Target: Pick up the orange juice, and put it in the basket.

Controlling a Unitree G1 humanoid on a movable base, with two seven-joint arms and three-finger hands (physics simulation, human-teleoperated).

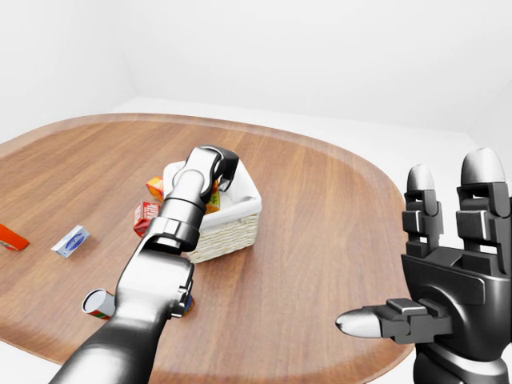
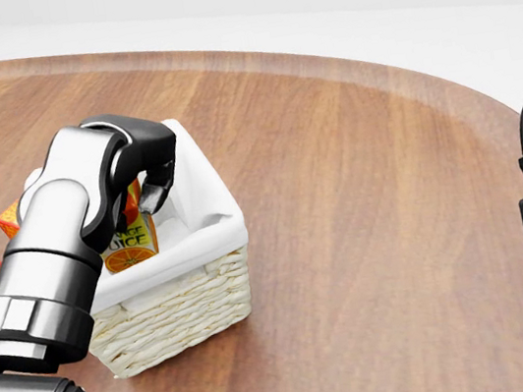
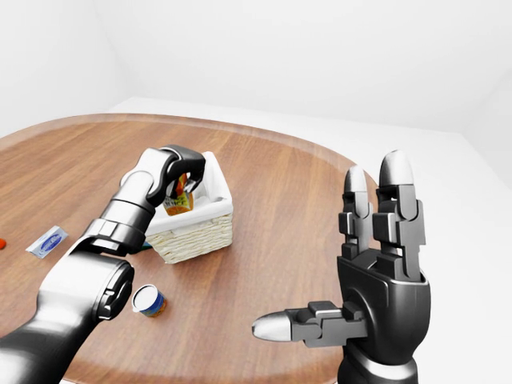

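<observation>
My left hand (image 2: 143, 170) reaches down into the basket (image 2: 208, 264), its dark fingers pinching the top of the orange juice (image 2: 129, 249). The orange juice is a small carton printed with an orange slice; it stands upright inside the basket, against the white cloth lining at the basket's left side in the head view, and its lower part shows below my wrist. Whether its base touches the basket's floor cannot be told.

The basket is pale woven wicker with a white liner folded over its rim. It sits on the round wooden tabletop (image 2: 371, 198), left of centre in the head view.

My right hand (image 3: 376, 296) is raised at the right of the right-eye view, well apart from the basket. Its fingers point upward, its thumb juts out to the left, and it is spread and holds nothing.

Other things lie on the tabletop to the left of the basket in the left-eye view:
- an orange box (image 1: 154, 188), just beside the basket's upper left corner;
- a red carton (image 1: 146, 218), just below that box;
- a small white and blue packet (image 1: 70, 241), farther left;
- a red object (image 1: 11, 238), cut off by the left edge of the view;
- a can (image 3: 149, 301), lying below the basket near my left forearm, its open-looking end turned toward the camera in the right-eye view.
</observation>
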